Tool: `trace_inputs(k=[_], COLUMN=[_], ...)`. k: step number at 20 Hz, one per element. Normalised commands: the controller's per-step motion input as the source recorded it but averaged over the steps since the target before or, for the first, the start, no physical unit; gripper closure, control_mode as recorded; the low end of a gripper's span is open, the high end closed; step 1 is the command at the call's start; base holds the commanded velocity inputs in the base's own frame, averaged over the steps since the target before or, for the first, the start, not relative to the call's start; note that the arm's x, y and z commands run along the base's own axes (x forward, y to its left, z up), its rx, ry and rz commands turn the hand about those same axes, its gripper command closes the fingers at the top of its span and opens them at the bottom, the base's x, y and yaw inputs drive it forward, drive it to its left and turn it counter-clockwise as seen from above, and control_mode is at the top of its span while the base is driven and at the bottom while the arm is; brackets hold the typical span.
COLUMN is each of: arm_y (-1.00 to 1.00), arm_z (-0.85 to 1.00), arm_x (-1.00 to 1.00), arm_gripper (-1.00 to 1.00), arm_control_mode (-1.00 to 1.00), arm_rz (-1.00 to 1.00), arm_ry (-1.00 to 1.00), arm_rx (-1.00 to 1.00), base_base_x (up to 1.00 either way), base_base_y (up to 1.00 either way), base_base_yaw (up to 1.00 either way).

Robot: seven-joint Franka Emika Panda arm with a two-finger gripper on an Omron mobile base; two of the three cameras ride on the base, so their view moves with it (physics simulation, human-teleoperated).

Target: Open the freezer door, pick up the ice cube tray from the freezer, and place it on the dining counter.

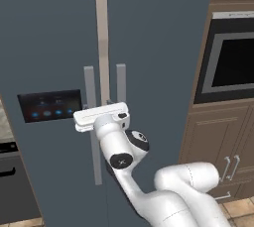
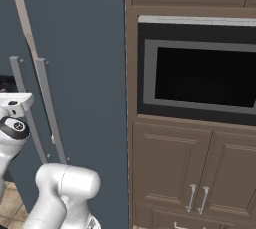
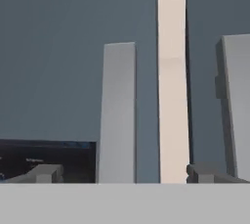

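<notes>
The tall slate-blue freezer door [image 1: 49,47] with its dark display panel of blue lights [image 1: 49,105] stood shut directly ahead of the end effector [image 3: 119,173], whose two dark fingertips stood apart and empty, one low on either side of the grey vertical bar handle [image 3: 118,113] of that door. A door this tall would likely be heavy and stiff, swinging on hinges at its far edge, so the pull would have to follow an arc instead of a straight line. The handle looked rigid and smooth, a flat bar standing off the door face; the sensible hold was across its width, around mid-height where the end effector already sat, with the fingers closing squarely so the bar would not slip.

Just to the right of the end effector, beyond a pale beige vertical strip [image 3: 172,81] between the doors, hung the matching plain slate-blue door [image 1: 158,47] with its own grey bar handle [image 3: 237,105].

Counted: two fridge doors, two bar handles, one display panel. Further right stood one built-in black oven with a silver frame [image 2: 200,73] and brown wooden cabinet doors [image 2: 195,168] below it, two of them with paired silver pulls.

The ice cube tray presumably lay behind the closed door; it could not be seen.
</notes>
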Motion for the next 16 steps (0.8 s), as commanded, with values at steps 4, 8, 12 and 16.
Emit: trace_inputs(k=[4,8,12,16], arm_y=[0.32,0.13,0.00,0.00], arm_z=[0.00,0.00,0.00,0.00], arm_x=[0.26,0.32,0.28,0.32], arm_gripper=[-1.00,-1.00,-1.00,-1.00], arm_control_mode=[-1.00,-1.00,-1.00,-1.00], arm_rz=[-0.01,-0.01,-0.01,-0.01], arm_ry=[0.00,0.00,0.00,0.00], arm_rx=[0.00,0.00,0.00,0.00], base_base_x=[0.00,0.00,0.00,0.00], base_base_y=[0.00,0.00,0.00,0.00], base_base_yaw=[0.00,0.00,0.00,0.00])
